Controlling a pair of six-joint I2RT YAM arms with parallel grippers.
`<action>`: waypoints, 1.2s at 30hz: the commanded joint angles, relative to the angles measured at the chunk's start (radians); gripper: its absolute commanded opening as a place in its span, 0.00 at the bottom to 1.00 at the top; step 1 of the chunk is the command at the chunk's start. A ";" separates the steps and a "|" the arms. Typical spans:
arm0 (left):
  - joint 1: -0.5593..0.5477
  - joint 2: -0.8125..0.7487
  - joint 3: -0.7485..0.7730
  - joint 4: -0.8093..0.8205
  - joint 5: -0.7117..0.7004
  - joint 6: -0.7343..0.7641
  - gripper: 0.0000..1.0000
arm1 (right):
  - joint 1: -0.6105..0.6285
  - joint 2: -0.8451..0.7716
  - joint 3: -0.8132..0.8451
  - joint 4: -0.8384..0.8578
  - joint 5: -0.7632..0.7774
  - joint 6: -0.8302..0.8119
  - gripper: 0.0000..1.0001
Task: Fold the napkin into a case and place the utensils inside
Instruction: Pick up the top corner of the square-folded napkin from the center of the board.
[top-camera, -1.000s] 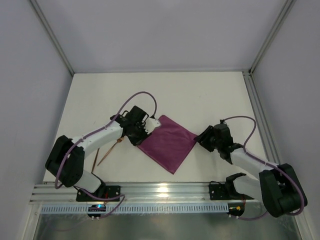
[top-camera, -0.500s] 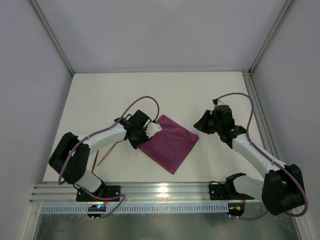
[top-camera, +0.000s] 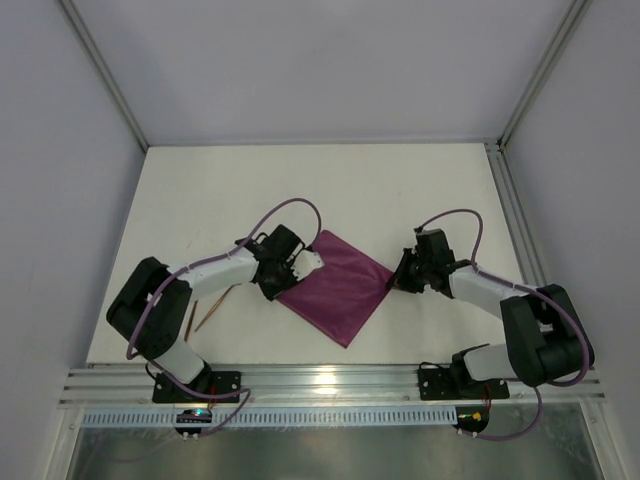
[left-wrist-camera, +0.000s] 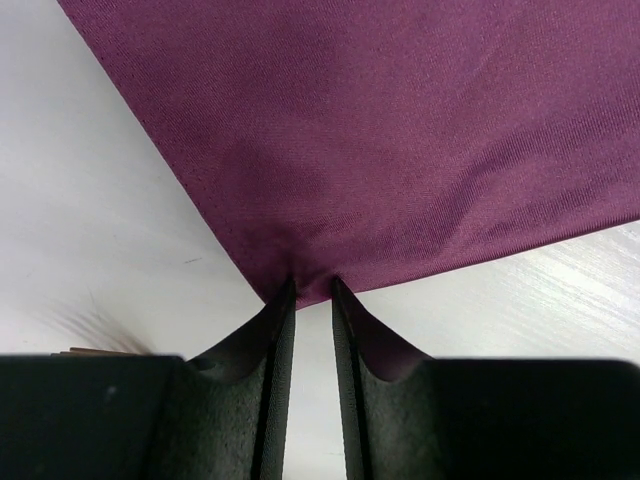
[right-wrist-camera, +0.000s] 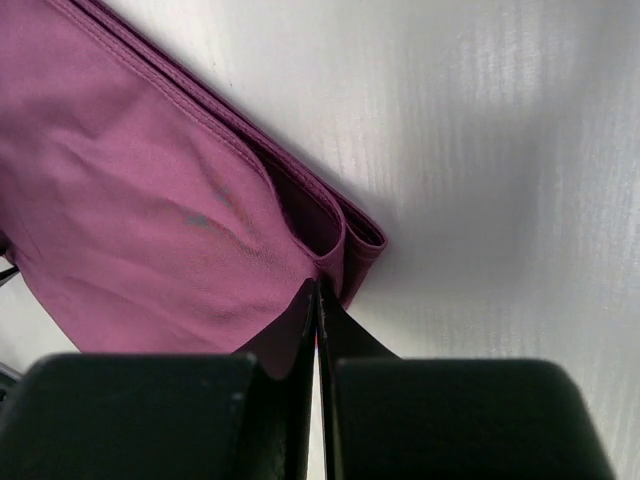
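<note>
A plum-purple cloth napkin (top-camera: 340, 290), plain and folded into a flat diamond, lies on the white desk (top-camera: 400, 190) just toward 6 o'clock of its middle. The left hand (top-camera: 283, 287) sits at the diamond's 9 o'clock corner. In the left wrist view its dark padded fingers (left-wrist-camera: 270, 340) stand narrowly apart with that corner of the napkin (left-wrist-camera: 400, 130) loose between their tips. The right hand (top-camera: 393, 280) is at the 3 o'clock corner, its fingers (right-wrist-camera: 290, 335) pressed fully together. Their tips touch the napkin (right-wrist-camera: 140, 200) beside its stacked folded edges, but I cannot tell whether a layer is caught. Slim copper-coloured metal utensils (top-camera: 208, 318) lie on the desk at 9 o'clock of the napkin, apart from it, beside the left arm.
</note>
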 joint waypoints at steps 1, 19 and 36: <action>-0.001 -0.006 -0.033 0.012 -0.003 0.027 0.23 | -0.027 -0.024 -0.028 0.026 0.058 0.015 0.03; 0.180 -0.133 0.160 -0.177 0.095 0.004 0.38 | 0.074 0.324 0.840 -0.312 -0.072 -0.440 0.36; 0.279 0.019 0.301 -0.215 0.022 -0.060 0.41 | 0.230 0.832 1.289 -0.411 -0.131 -0.752 0.29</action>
